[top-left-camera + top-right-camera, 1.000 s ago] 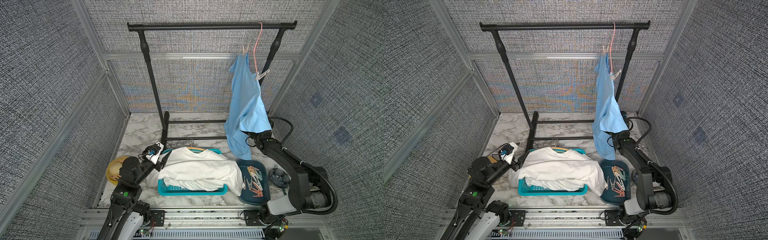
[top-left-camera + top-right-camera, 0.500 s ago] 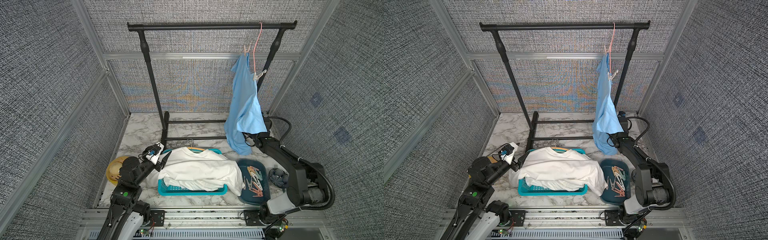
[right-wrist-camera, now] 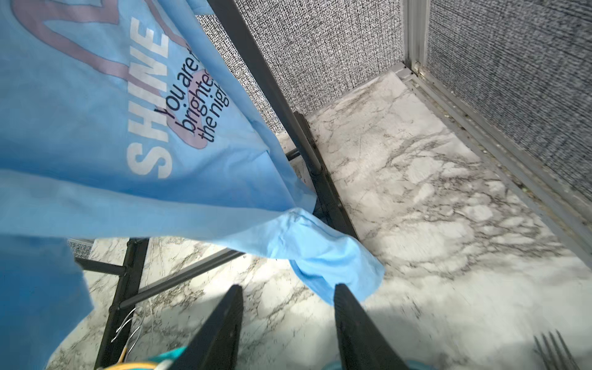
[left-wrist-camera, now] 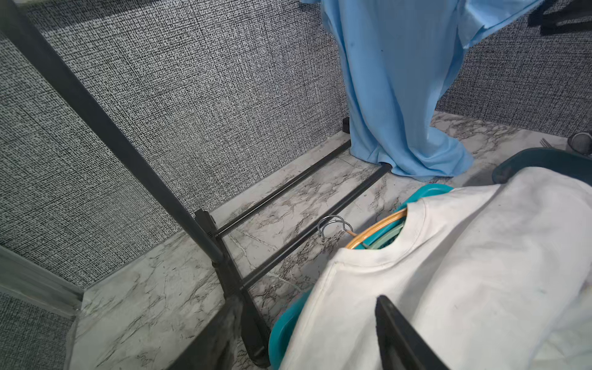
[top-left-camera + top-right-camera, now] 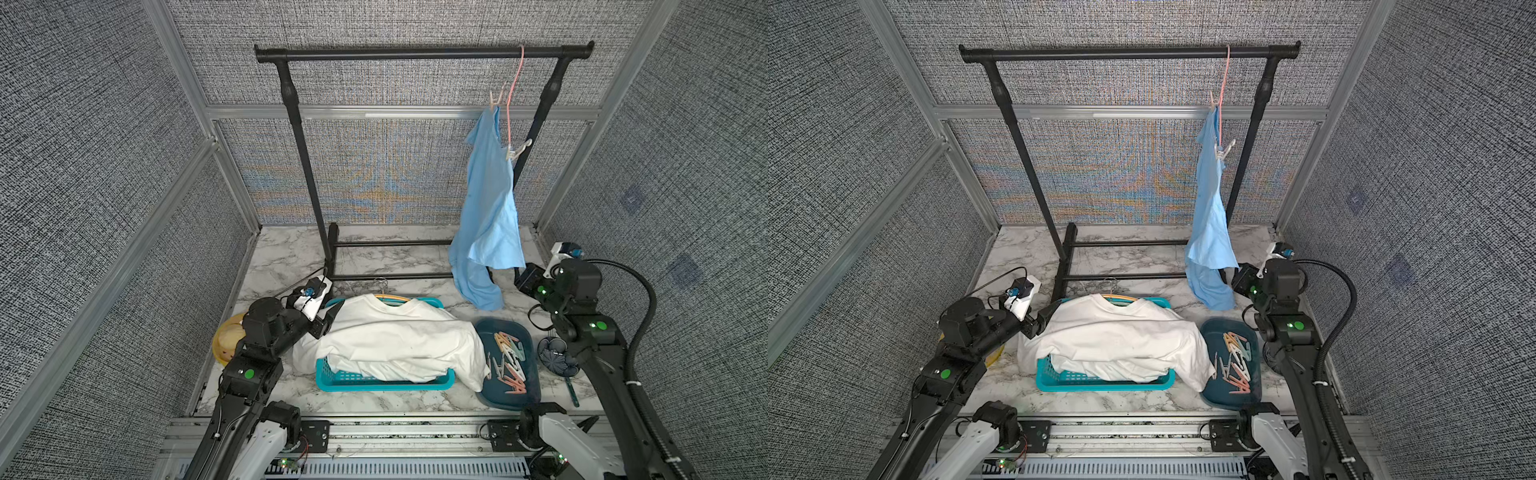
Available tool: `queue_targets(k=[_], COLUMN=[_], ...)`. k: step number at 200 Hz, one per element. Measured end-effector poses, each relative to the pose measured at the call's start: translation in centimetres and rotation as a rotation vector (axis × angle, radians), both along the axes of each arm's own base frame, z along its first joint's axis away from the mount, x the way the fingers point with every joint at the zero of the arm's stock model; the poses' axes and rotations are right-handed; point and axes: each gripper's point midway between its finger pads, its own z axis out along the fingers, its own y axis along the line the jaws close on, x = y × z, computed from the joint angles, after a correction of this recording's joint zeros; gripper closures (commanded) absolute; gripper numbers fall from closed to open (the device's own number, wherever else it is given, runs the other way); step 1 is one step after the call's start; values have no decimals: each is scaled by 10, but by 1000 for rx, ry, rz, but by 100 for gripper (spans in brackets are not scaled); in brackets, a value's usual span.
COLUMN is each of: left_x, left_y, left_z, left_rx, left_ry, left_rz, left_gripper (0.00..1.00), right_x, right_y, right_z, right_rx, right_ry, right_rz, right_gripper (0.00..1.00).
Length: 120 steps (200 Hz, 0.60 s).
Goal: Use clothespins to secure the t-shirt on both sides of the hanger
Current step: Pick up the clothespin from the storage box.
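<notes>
The light blue t-shirt point(image 5: 490, 199) point(image 5: 1210, 216) hangs on a pink hanger point(image 5: 513, 91) at the rail's right end. One clothespin point(image 5: 494, 99) grips it near the top, another point(image 5: 517, 150) lower down. Loose clothespins point(image 5: 509, 361) point(image 5: 1235, 361) lie in a dark blue tray point(image 5: 528, 345). My right gripper point(image 3: 288, 286) point(image 5: 521, 278) is open and empty, beside the shirt's lower corner point(image 3: 330, 256). At the basket's left end my left gripper point(image 4: 309, 299) point(image 5: 328, 320) stands open over a white shirt point(image 4: 464, 272).
A white shirt point(image 5: 382, 345) on an orange hanger point(image 5: 392, 298) is heaped on a teal basket point(image 5: 345, 380). The black rack point(image 5: 415, 53) stands behind, its base bars on the marble. A yellow bowl point(image 5: 226, 336) is left, a dark bowl point(image 5: 555, 357) right.
My right gripper has opened and let go of the blue t-shirt's lower edge, drawing back to the right. The shirt has swung back and hangs free. The left arm has stayed put.
</notes>
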Motion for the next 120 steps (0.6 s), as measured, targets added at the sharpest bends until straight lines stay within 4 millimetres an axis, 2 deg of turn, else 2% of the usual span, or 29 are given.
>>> queue_targets(k=[26,44,64,94,120], left_x=[7,11,14,17,19], left_y=[7,13,21,31,31], left_z=[-9,-11,-13,-15,-24], left_rx=[-37,-58,-72,-96,-113], left_ry=[50,70,86,102,141], left_rz=[69,119,178,249,263], left_gripper=[17,8,4,2,3], right_x=[-29,-50,-74,-101,-114], right_y=[6,21,34,42,44], right_z=[-27,-60,-92,-124,-146], right_rx=[89,157,192,193,170], right_ry=[174,310,441,544,606], right_rz=[-12,10,19,15,-1], right_gripper=[50,49,48,46,45])
